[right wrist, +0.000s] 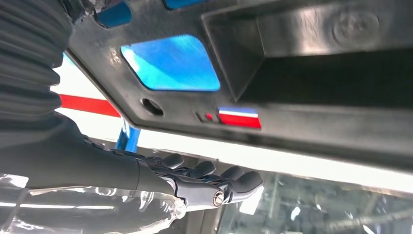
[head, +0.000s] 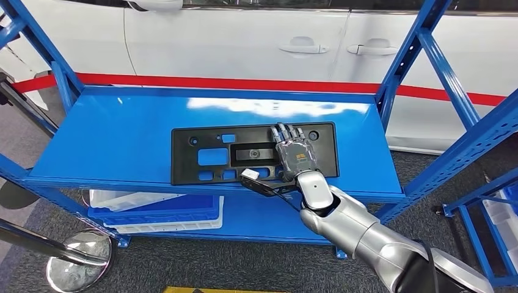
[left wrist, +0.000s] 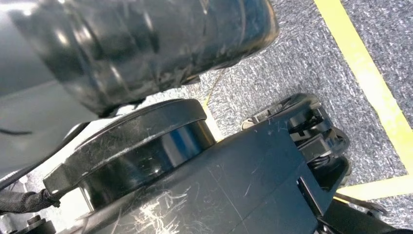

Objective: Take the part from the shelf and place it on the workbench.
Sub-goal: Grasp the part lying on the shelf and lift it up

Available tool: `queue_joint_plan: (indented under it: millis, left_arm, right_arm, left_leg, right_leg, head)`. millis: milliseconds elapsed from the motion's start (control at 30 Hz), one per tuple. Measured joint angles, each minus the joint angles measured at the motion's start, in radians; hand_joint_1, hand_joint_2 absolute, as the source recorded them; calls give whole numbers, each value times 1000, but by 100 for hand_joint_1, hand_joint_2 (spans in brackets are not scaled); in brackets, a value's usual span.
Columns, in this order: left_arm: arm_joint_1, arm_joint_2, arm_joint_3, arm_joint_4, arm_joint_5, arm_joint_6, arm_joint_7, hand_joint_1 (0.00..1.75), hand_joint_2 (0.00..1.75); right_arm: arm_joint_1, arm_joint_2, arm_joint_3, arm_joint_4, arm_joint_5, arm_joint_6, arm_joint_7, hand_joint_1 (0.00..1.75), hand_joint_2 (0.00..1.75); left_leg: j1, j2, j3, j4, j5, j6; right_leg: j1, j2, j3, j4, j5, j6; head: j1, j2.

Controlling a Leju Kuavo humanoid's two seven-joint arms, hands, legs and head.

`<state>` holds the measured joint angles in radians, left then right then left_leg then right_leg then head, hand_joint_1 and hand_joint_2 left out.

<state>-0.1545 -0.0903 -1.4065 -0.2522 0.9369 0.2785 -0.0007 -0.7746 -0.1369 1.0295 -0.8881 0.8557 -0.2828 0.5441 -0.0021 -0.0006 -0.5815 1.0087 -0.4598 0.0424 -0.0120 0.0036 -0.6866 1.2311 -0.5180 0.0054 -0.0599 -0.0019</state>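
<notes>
At the centre of the head view the part (head: 253, 152), a long flat black plastic panel with several cut-out windows and small holes, lies tilted on the blue shelf (head: 122, 140), with its far edge raised and its near edge close to the front lip of the shelf. The right hand (head: 293, 155) hovers over the right half of the part, fingers stretched flat towards the back of the shelf; it is held clear of the panel, and I see no finger wrapped around an edge, so I judge it holds nothing yet. In the right wrist view the fingers (right wrist: 204, 171) are spread, with the moulded recess of the panel close by. The panel looks light and rather stiff, but thin, so it may bend a little if lifted from one end only. Its surface seems smooth, so a flat palm could slip on it; a better hold, in my opinion, is the near long edge or the rim of one window, near the middle for balance. At the lower left of the head view, on the level below, white trays are stacked with a blue crate; what they contain I cannot tell. The state of the left hand I also cannot tell.
</notes>
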Motion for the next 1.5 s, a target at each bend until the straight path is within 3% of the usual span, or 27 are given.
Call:
queue_joint_plan:
  millis: [67,100,233,300,367,400,433,467,567,633,733,800,867,900,933,967,1067,1133,1233,1300,1367,1433,1467,1500]
  left_arm:
    - [-1,-2,0,0,-4,0,1,0,0]
    - [-2,-3,0,0,-4,0,2,0,0]
    - [-2,-3,-5,0,-7,-2,2,0,0]
    - [-2,-3,-7,0,-9,-3,1,0,0]
    - [-2,-4,-8,0,-10,-4,0,0,0]
    - [-2,-4,-8,0,-11,-4,0,0,0]
    - [-2,-4,-9,0,-12,-4,1,0,0]
    - [-2,-4,-10,0,-14,-4,2,0,0]
    - [-4,-4,-15,0,-22,-4,8,0,0]
    - [-5,-3,-20,0,-26,-4,13,0,0]
    - [-4,-3,-23,0,-27,-3,16,0,0]
    - [-4,-4,-23,0,-27,-3,16,0,0]
    - [-5,-4,-23,0,-27,-3,15,0,0]
    - [-4,-4,-23,0,-27,-3,15,0,0]
    - [-4,-4,-23,0,-27,-3,15,0,0]
    - [-3,-4,-23,0,-27,-3,15,0,0]
    - [-4,-5,-24,0,-28,-3,16,0,0]
    - [-5,-5,-24,0,-28,-3,18,0,0]
    - [-3,-5,-24,0,-28,-3,23,0,0]
    - [-4,-5,-24,0,-30,-3,25,0,0]
    - [-5,-5,-24,0,-34,-3,24,0,0]
    - [-4,-5,-24,0,-36,-3,21,0,0]
    - [-4,-5,-24,0,-36,-2,18,0,0]
    - [-4,-5,-24,0,-37,-1,15,0,0]
  right_arm:
    - [-1,-4,-4,-16,2,-37,-2,0,175]
    - [-2,-5,-8,-25,3,-57,-2,0,175]
    - [-3,-11,-20,-65,17,-136,-3,0,175]
    - [-5,-14,-28,-88,31,-156,-3,0,175]
    - [-6,-15,-32,-106,39,-162,-3,0,175]
    - [-5,-16,-32,-112,43,-164,-2,0,175]
    - [-4,-17,-32,-118,49,-167,-1,0,175]
    - [-4,-19,-33,-126,57,-172,0,0,175]
    - [-4,-22,-45,-160,88,-204,4,0,175]
    - [-4,-24,-54,-184,108,-217,8,0,175]
    - [-1,-34,-60,-216,144,-210,13,0,175]
    - [1,-43,-66,-233,171,-202,19,0,175]
    - [8,-52,-70,-244,189,-199,24,0,175]
    - [14,-56,-71,-248,194,-199,25,0,175]
    - [20,-60,-71,-252,197,-199,26,0,175]
    - [25,-63,-71,-255,199,-199,27,0,175]
    - [28,-71,-76,-267,199,-203,25,0,175]
    - [35,-72,-81,-281,182,-215,16,0,175]
    - [55,-73,-87,-303,120,-241,-11,0,175]
    - [62,-71,-89,-317,71,-247,-33,0,87]
    - [70,-64,-90,-328,4,-248,-66,0,0]
    - [90,-53,-90,-332,-90,-253,-119,0,0]
    - [102,-46,-90,-334,-140,-257,-151,0,0]
    - [113,-38,-90,-336,-184,-262,-184,0,0]
  left_leg:
    - [-3,-1,-4,13,-8,-6]
    - [-5,-1,-9,19,-10,-10]
    - [-5,-1,-21,33,-19,-24]
    - [-2,-1,-51,102,-62,-36]
    - [3,-1,-109,228,-119,-46]
    - [4,-1,-134,279,-135,-48]
    - [5,-1,-146,299,-131,-48]
    - [4,-1,-140,280,-110,-46]
    - [0,-2,-52,85,-14,-31]
    - [-7,-3,-21,17,-1,-23]
    - [-7,-2,-11,-8,9,-11]
    - [-2,0,-1,-28,19,-1]
    - [-2,1,1,-30,20,4]
    - [-2,1,1,-29,19,5]
    - [-1,1,0,-27,18,5]
    - [0,0,0,-23,15,4]
    - [2,-2,-5,4,-1,-9]
    - [-1,-3,-13,20,-9,-18]
    - [0,-4,-20,29,-15,-26]
    - [2,-3,-41,80,-48,-35]
    - [5,-3,-95,197,-107,-44]
    - [6,-2,-144,295,-135,-45]
    - [5,-3,-146,294,-122,-41]
    - [3,-3,-130,253,-91,-35]
  right_leg:
    - [1,0,57,-122,46,-5]
    - [2,1,71,-154,52,-7]
    - [2,5,74,-173,53,-23]
    - [-2,4,76,-177,56,-31]
    - [-1,4,76,-177,56,-36]
    - [0,4,76,-177,56,-36]
    - [0,5,77,-177,55,-36]
    - [1,6,77,-177,55,-36]
    - [2,9,78,-178,55,-35]
    - [2,11,76,-182,58,-29]
    - [4,10,74,-185,56,-15]
    - [6,8,50,-127,17,-8]
    - [4,6,-5,-2,-45,-5]
    - [3,6,-30,53,-63,-3]
    - [1,6,-43,78,-64,-1]
    - [-1,5,-37,66,-46,2]
    - [-8,4,50,-110,37,7]
    - [-7,5,76,-165,45,0]
    - [-5,7,74,-165,46,-16]
    - [-8,7,75,-167,47,-24]
    - [-7,6,75,-167,47,-28]
    - [-3,5,76,-167,45,-30]
    - [-1,5,76,-167,45,-31]
    - [1,6,77,-167,44,-32]
  head:
    - [-1,0]
    - [-1,0]
    - [-2,0]
    - [-6,0]
    - [-10,0]
    - [-10,0]
    - [-10,0]
    - [-10,0]
    - [-9,0]
    - [-9,0]
    - [-8,0]
    - [-6,0]
    - [-4,0]
    - [-4,0]
    - [-4,0]
    - [-4,0]
    - [-3,0]
    - [-3,0]
    - [-4,0]
    - [-9,0]
    - [-14,0]
    - [-14,0]
    - [-14,0]
    - [-14,0]
